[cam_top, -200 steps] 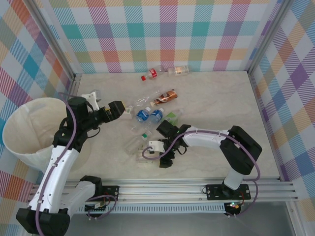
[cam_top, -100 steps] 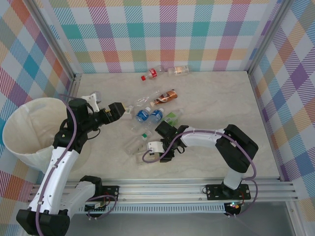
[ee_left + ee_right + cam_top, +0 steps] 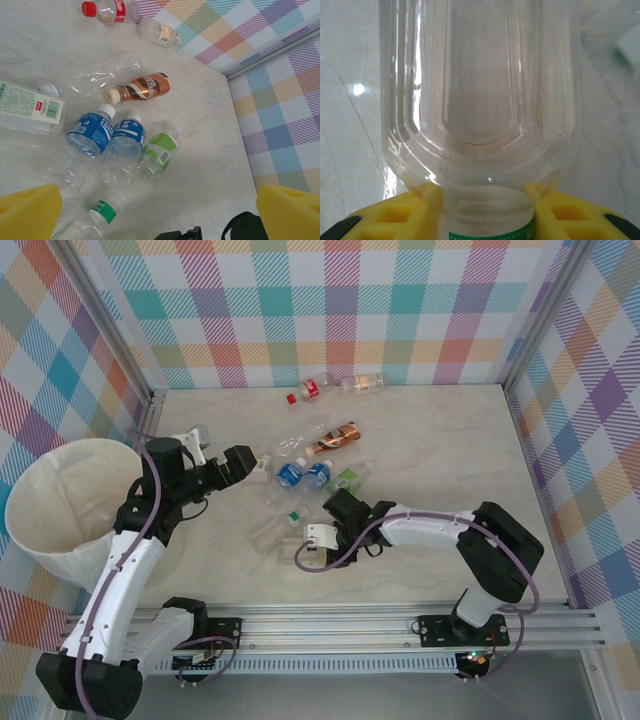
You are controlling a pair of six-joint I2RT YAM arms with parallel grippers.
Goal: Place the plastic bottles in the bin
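Note:
My right gripper (image 3: 314, 539) is shut on the neck of a clear bottle (image 3: 479, 100) with a green band, lying on the table (image 3: 276, 533). Yellow fingers (image 3: 390, 220) press each side of the neck. My left gripper (image 3: 240, 462) hangs open above the table beside the cream bin (image 3: 50, 550), nothing between its fingers (image 3: 27, 212). Loose bottles lie ahead: two blue-labelled (image 3: 90, 132) (image 3: 125, 137), a green-labelled one (image 3: 159, 150), a brown one (image 3: 142, 87), a red-capped one (image 3: 107, 9), and a green-banded clear one (image 3: 102, 210).
Another pale-labelled bottle (image 3: 362, 384) lies at the back by the checked wall. A clear bottle (image 3: 100, 75) and a white barcode-labelled one (image 3: 30, 107) lie near my left gripper. Metal frame posts stand at the back corners (image 3: 150, 405).
My right gripper has closed on the clear bottle's neck, and its elbow has swung to the right. The left arm has barely shifted.

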